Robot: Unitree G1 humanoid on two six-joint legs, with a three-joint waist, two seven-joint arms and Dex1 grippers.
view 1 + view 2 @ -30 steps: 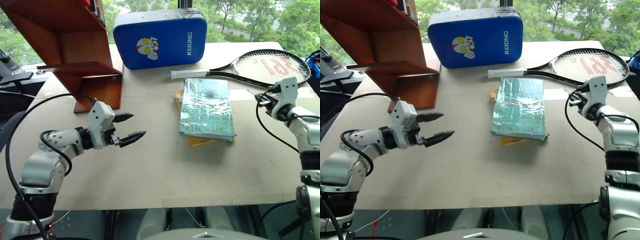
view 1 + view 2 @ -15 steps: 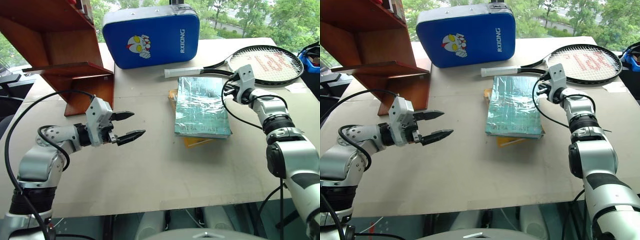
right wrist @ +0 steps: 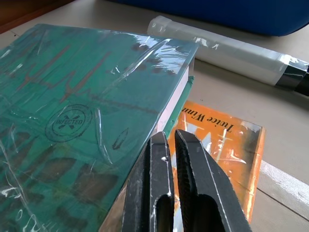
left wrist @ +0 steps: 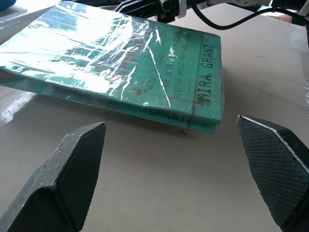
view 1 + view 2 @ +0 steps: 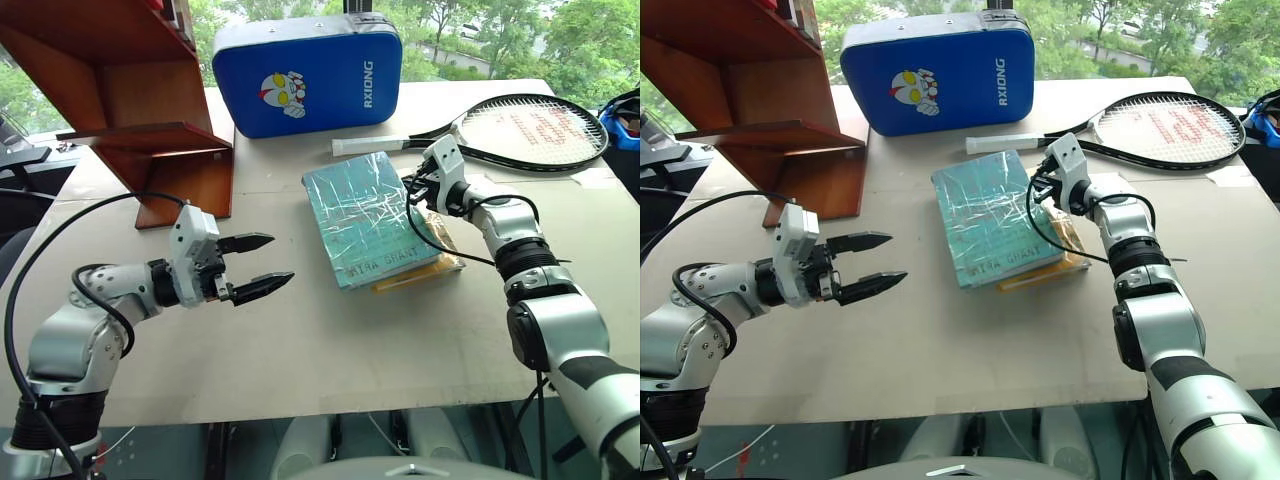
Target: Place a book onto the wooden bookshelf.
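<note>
A: What does the left gripper (image 5: 256, 265) do?

B: It waits low over the table (image 5: 330, 340), near the robot. Its two black fingers stand wide apart and hold nothing. It has hardly moved. It points at the book (image 5: 368, 217), which is still a little way off

A: And the right gripper (image 5: 412, 184)?

B: A moment ago it was far out by the side edge of the table. Now it has swung in and sits at the far side edge of the book. Its fingers (image 3: 166, 188) are pressed shut with nothing between them

A: Has the book changed?

B: Yes. It lay straight on top of the orange book (image 3: 227, 150). Now it is turned, and its near corner points more toward the left gripper. More of the orange book peeks out. It looks like the shut fingers push the book across

A: Is the book on the wooden bookshelf (image 5: 150, 110) yet?

B: No. It lies flat in the middle of the table. The shelf stands further back on the left, well apart from it. The blue padded case (image 5: 308, 72) and the racket (image 5: 520, 130) are behind. The book probably still has to be grabbed and lifted
</note>
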